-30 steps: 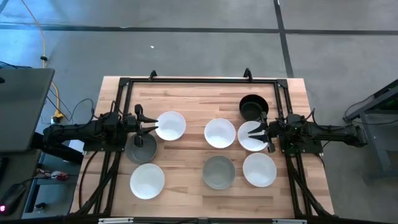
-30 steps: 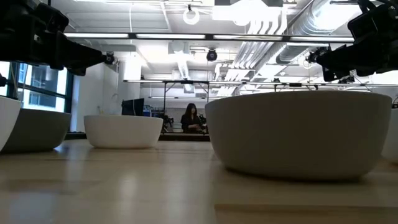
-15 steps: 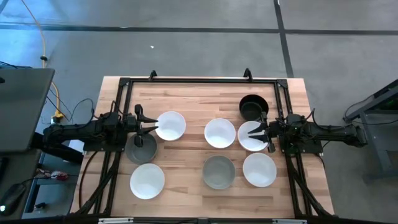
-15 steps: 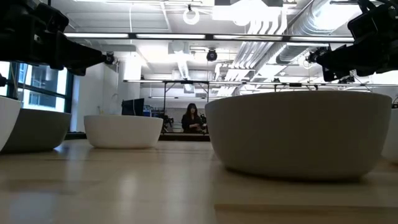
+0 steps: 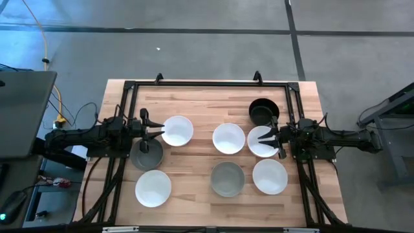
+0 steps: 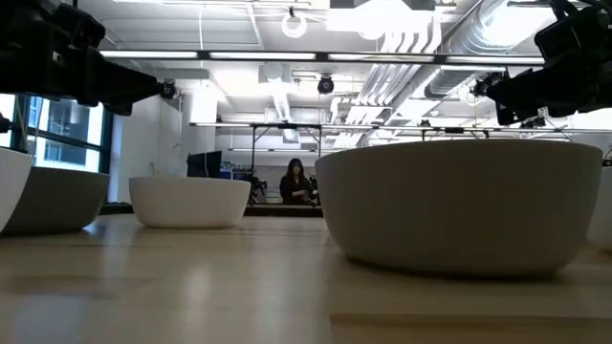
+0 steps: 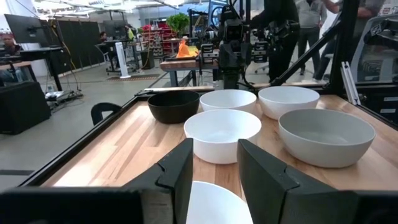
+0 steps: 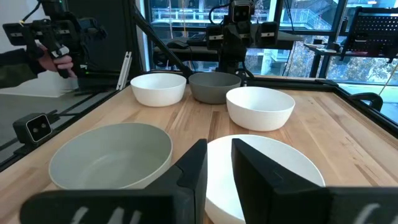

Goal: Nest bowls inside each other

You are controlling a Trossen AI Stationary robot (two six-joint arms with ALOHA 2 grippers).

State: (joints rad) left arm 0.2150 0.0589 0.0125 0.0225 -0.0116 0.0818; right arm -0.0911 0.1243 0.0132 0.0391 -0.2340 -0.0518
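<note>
Left pincer poised over the near rim of a white bowl, fingers parted a little, gripping nothing. Dark grey bowl just under that arm, another white bowl near the front edge of the bench. Middle: white bowl, grey bowl. Farther right: black bowl, two more white ones. Right pincer above a white bowl, slightly open, empty.

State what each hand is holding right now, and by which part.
Nothing is held. The left hand hangs open at the rim of a white bowl; the right hand hangs open over another white bowl.
</note>
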